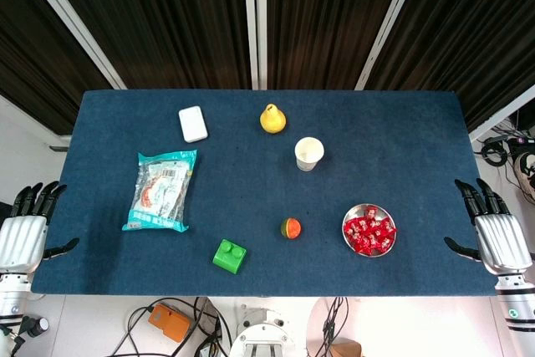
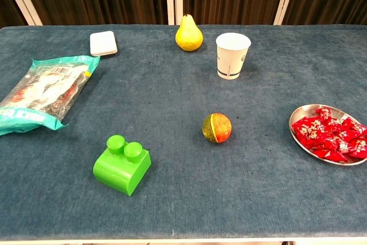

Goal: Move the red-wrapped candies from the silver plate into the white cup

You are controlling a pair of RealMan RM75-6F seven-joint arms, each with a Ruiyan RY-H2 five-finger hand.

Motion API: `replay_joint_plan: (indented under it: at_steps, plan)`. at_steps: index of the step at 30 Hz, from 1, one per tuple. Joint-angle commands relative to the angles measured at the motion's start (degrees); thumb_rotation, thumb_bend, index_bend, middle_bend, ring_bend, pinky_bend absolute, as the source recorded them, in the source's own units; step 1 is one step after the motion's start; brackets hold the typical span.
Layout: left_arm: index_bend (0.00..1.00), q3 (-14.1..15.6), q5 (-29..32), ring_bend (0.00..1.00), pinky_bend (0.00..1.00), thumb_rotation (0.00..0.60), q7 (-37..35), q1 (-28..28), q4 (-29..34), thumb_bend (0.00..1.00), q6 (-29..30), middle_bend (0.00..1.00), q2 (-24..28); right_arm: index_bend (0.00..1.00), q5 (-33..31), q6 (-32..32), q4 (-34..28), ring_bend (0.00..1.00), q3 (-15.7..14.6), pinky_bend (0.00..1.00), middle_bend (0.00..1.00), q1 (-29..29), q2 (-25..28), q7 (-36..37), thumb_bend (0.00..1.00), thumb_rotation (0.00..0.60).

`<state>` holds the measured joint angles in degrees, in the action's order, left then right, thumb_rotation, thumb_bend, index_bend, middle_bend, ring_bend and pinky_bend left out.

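Red-wrapped candies (image 1: 369,234): heaped on silver plate (image 1: 346,221), near table's front right corner. Likely light, crinkly, slippery; pinch one by its wrapper. White cup (image 1: 308,153): upright, mid-table, tippable. Your right hand (image 1: 499,240) and left hand (image 1: 23,237): fingers apart, empty, off the table's ends.

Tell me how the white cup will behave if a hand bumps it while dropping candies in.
The white cup looks like thin paper, standing upright and apparently empty, so it is probably light and may slide or tip at a nudge. It stands taller than its base is wide, so tipping seems likelier. Its wall would likely dent if squeezed.
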<state>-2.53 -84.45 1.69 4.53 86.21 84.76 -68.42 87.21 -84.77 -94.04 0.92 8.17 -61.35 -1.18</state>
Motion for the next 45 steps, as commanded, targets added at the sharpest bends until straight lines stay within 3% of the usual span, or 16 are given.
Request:
replay_joint_plan:
  at_steps: [1,3,6,10,12,20,40,45]
  plan:
    - [0.10,-0.2,0.3,0.00,0.00,0.600,0.0,0.1,0.2,0.00,-0.2,0.06,0.0,0.09,0.2,0.6,0.0,0.10,0.3,0.24,0.19,0.4,-0.4,-0.5,0.26,0.600]
    - [0.10,-0.3,0.5,0.00,0.00,0.600,0.1,0.2,0.2,0.00,-0.3,0.06,-0.1,0.12,1.6,0.8,0.5,0.23,0.3,0.37,0.26,1.0,-1.0,-1.3,0.26,0.600]
    - [0.10,-0.2,0.2,0.00,0.00,0.600,0.3,0.2,0.3,0.00,-0.1,0.06,-0.1,0.19,5.5,4.5,0.4,0.63,-1.2,0.78,0.55,3.4,-1.8,-2.4,0.26,0.600]
    - [0.10,0.0,0.1,0.00,0.00,0.600,0.3,-0.3,0.6,0.00,0.6,0.06,-0.1,0.25,9.0,10.7,0.9,0.79,-2.9,0.96,0.72,6.9,-3.7,-5.1,0.26,0.600]
    - [0.10,0.1,0.1,0.00,0.00,0.600,0.2,-0.6,0.5,0.00,0.9,0.06,-0.1,0.29,9.6,13.2,1.1,0.85,-3.3,1.00,0.77,8.1,-4.7,-6.1,0.26,0.600]
    - [0.10,0.3,0.6,0.00,0.00,0.600,-0.7,-1.6,-0.1,0.00,1.7,0.06,0.0,0.37,8.6,22.8,3.6,0.95,-3.3,1.00,0.84,13.3,-9.7,-10.1,0.29,0.600]
    - [0.10,0.0,1.5,0.00,0.00,0.600,-1.8,-2.2,-1.1,0.00,1.7,0.06,0.2,0.48,6.0,26.5,7.9,0.97,-2.9,1.00,0.85,17.1,-15.0,-9.1,0.46,0.600]
    - [0.10,0.0,1.4,0.00,0.00,0.600,-1.8,-2.4,-1.3,0.00,1.9,0.06,0.2,0.61,5.6,26.7,9.9,0.99,-3.1,1.00,0.87,17.5,-16.1,-8.1,0.56,0.600]
